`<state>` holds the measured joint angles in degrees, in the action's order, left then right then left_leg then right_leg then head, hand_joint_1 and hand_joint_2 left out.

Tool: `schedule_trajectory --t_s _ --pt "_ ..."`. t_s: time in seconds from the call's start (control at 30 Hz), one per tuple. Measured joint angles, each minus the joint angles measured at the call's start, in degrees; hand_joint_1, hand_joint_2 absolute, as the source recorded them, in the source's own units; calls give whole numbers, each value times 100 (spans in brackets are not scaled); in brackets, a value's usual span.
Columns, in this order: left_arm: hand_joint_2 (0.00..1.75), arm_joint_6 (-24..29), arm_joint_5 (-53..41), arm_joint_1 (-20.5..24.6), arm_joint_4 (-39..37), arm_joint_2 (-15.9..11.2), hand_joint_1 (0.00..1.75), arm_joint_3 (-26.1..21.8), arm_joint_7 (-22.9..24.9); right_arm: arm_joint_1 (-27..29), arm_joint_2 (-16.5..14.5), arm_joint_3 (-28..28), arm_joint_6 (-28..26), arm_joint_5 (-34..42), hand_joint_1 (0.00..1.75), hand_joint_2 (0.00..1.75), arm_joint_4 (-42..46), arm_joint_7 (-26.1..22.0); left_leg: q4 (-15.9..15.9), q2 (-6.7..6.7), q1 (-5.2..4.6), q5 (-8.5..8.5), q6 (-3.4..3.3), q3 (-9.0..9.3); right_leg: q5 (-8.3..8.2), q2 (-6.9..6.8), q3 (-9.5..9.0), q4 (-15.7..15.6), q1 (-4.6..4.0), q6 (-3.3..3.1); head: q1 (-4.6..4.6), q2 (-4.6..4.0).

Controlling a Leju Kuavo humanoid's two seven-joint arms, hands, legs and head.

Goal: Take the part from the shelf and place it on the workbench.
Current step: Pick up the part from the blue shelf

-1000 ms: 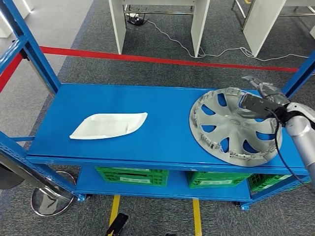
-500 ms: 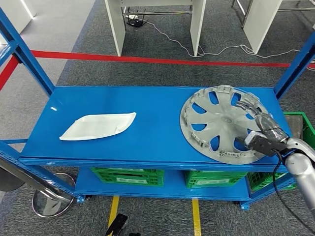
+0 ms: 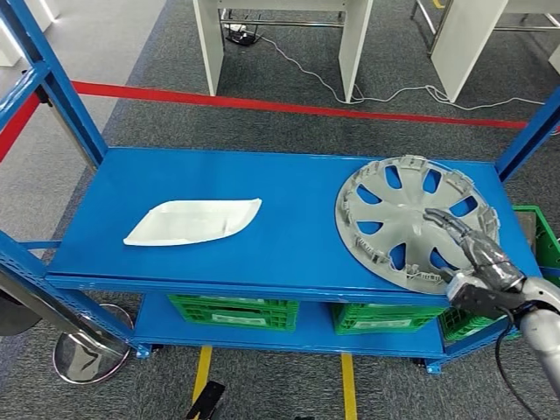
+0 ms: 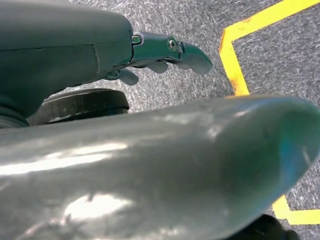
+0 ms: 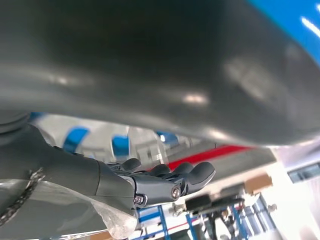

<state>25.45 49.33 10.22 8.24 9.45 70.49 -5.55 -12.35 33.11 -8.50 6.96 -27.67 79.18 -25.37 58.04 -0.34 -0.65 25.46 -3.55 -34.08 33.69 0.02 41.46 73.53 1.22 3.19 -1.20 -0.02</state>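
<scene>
Right robot hand (image 3: 479, 258) reaches in from the near right, its dark fingers (image 3: 449, 223) stretched out flat over the near right part of the hubcap; whether they press on it or hover just above it cannot be told, and nothing is gripped. Left robot hand (image 4: 166, 50) hangs over grey carpet with a yellow floor line, fingers extended and holding nothing.

Largest is the blue metal shelf (image 3: 290, 219), a long flat top deck on blue uprights, with a lower deck carrying green plastic crates (image 3: 231, 312). On the right end of the top deck lies the hubcap (image 3: 396, 219), a round silver-grey wheel cover lying flat, with oval cut-outs between its spokes showing the blue beneath, and small clips around its rim. Well apart from it, on the left part of the deck, lies a flat white curved panel (image 3: 192, 221). A red line (image 3: 277, 107) crosses the grey carpet beyond the shelf.
</scene>
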Motion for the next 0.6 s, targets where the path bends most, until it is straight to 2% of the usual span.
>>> schedule_trajectory --t_s 0.03,0.07,0.13,0.17,0.27,0.3,0.37,0.43,0.47,0.5,0.53,0.6 --pt "0 5 10 -5 0 0 0 1 -5 151 8 28 -7 -54 0 131 125 -1 5 0 2 4 6 1 -139 -3 -96 -187 6 9 1 0" --pt "0 10 16 -6 0 -1 0 1 -6 265 14 50 -11 -114 0 175 240 1 16 0 4 13 18 4 -335 -10 -287 -555 15 17 1 0" --pt "0 14 17 -4 0 -4 0 4 -4 426 22 66 -25 -293 0 175 423 29 53 5 -15 39 66 -5 -569 -11 -678 -1266 17 2 -1 0" --pt "0 14 14 -4 0 -7 0 5 -3 484 28 60 -37 -414 0 175 484 55 71 8 -27 47 93 -13 -601 -6 -786 -1451 12 -24 -2 0" --pt "0 16 6 -8 0 -9 0 10 -2 583 44 4 -69 -735 0 175 545 145 101 11 -28 54 157 -23 -603 6 -828 -1507 -3 -130 1 0" --pt "0 19 6 -8 0 -9 0 13 -2 593 55 -17 -77 -800 0 175 546 168 154 11 -22 105 187 -38 -609 3 -830 -1509 4 -165 -1 0" --pt "0 30 9 -9 0 -10 0 20 -2 609 97 -50 -107 -939 0 175 552 233 563 12 -4 384 255 -201 -620 -10 -836 -1519 23 -225 -12 0" --pt "0 43 17 -15 0 -10 0 34 -1 662 164 -88 -140 -1134 0 175 556 337 1323 12 17 761 299 -521 -619 -24 -834 -1518 21 -247 -19 0" --pt "0 46 21 -19 0 -10 0 42 2 692 203 -112 -151 -1235 0 175 556 389 1620 12 24 862 306 -644 -618 -29 -834 -1518 19 -247 -18 0" --pt "0 49 25 -22 0 -10 0 49 7 714 238 -139 -166 -1336 0 175 554 441 1733 12 27 854 304 -683 -618 -30 -834 -1517 18 -247 -18 0" --pt "0 51 25 -22 0 -11 0 53 11 722 266 -168 -191 -1435 0 175 550 489 1615 12 27 736 290 -618 -618 -27 -837 -1517 17 -246 -19 0" --pt "0 51 29 -22 0 -12 0 59 18 691 291 -240 -302 -1631 0 175 522 557 895 11 20 351 230 -267 -618 -13 -843 -1517 16 -242 -18 0"
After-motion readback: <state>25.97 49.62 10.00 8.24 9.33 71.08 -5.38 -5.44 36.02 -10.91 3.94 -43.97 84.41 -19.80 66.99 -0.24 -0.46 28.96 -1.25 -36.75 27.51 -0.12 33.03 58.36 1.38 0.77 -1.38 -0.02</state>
